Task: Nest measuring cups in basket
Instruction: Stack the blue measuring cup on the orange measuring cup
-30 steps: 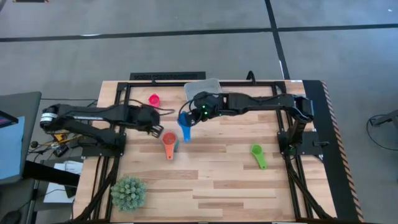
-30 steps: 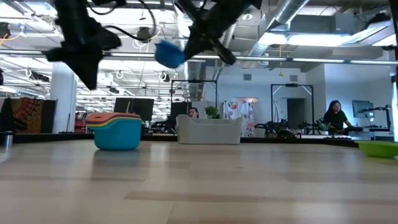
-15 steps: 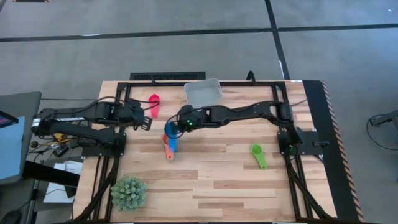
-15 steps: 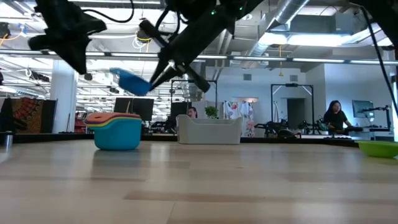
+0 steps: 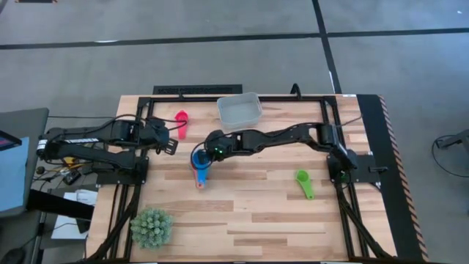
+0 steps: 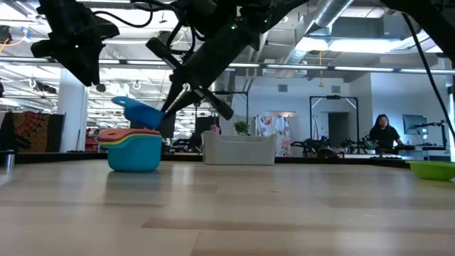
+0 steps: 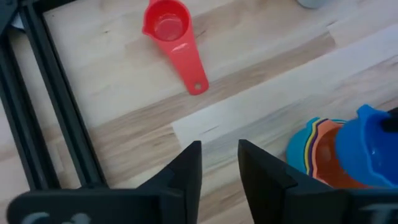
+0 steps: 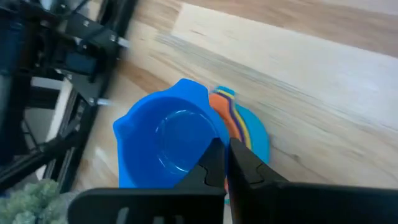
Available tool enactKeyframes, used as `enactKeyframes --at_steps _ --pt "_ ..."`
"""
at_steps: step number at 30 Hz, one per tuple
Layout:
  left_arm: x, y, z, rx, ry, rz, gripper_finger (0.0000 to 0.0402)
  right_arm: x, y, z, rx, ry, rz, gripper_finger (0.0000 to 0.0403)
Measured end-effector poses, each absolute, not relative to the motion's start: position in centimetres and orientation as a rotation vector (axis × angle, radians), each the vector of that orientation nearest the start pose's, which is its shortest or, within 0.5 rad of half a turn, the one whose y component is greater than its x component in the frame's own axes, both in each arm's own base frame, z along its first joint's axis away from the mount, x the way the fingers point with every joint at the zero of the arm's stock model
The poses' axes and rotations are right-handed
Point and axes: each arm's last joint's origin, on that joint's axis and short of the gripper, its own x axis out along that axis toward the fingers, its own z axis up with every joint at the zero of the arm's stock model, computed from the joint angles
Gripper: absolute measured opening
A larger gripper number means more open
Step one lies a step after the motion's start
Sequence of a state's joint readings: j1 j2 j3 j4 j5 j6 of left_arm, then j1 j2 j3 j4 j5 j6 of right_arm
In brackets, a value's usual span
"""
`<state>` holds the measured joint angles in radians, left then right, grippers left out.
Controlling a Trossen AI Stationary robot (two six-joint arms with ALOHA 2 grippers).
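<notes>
Nesting is well under way but unfinished, by my reading; a stack of cups (image 6: 134,149) sits near the middle of the surface (image 5: 256,213), light blue outermost with yellow, orange and a dark rim showing inside it, and the right pincer (image 5: 209,150) holds the blue measuring cup (image 5: 199,158) tilted just above that stack, its fingers pinching the cup's rim; in the low view the cup's bowl hangs clear of the stack's rim, not yet seated. Two cups lie loose: the red measuring cup (image 5: 181,119) towards the far left of the surface, and the green measuring cup (image 5: 303,182) towards the right edge, each upright with its flat handle on the wood. The basket (image 5: 239,110), a pale translucent tub at the far edge, holds nothing that I can see, so moving the stack there remains. The left pincer (image 7: 219,165) hovers near the red cup, fingers spread and holding nothing.
</notes>
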<state>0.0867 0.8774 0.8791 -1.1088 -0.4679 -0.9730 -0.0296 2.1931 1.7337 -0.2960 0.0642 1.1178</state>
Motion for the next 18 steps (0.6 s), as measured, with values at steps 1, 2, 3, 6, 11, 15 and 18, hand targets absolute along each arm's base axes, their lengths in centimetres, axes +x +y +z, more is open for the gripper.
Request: enactKeyframes --at_steps 1,2,3,6,11,15,18 --pt "13.64 2.50 28.33 -0.639 0.753 0.970 0.0097 49.02 -1.58 19.59 1.048 0.631 -0.497 0.0013" --pt "13.62 2.49 28.33 -0.638 0.753 0.970 0.0100 48.89 -1.52 19.34 1.044 0.656 -0.497 0.0017" --pt "13.61 2.50 28.33 -0.638 0.753 0.970 0.0103 48.88 -1.38 19.17 1.045 0.668 -0.490 0.0022" --pt "13.62 2.50 28.33 -0.635 0.755 0.969 0.0110 48.95 -1.24 19.15 1.044 0.665 -0.485 0.0047" --pt "13.63 2.49 28.33 -0.639 0.753 0.970 0.0115 48.94 -1.31 19.15 1.040 0.660 -0.495 0.0090" --pt "13.64 2.45 28.31 -0.656 0.758 0.961 0.0115 48.80 -1.31 19.01 1.052 0.673 -0.514 0.0122" --pt "13.68 2.31 28.28 -0.670 0.775 0.934 0.0115 48.72 -1.34 18.93 1.056 0.683 -0.524 0.0139"
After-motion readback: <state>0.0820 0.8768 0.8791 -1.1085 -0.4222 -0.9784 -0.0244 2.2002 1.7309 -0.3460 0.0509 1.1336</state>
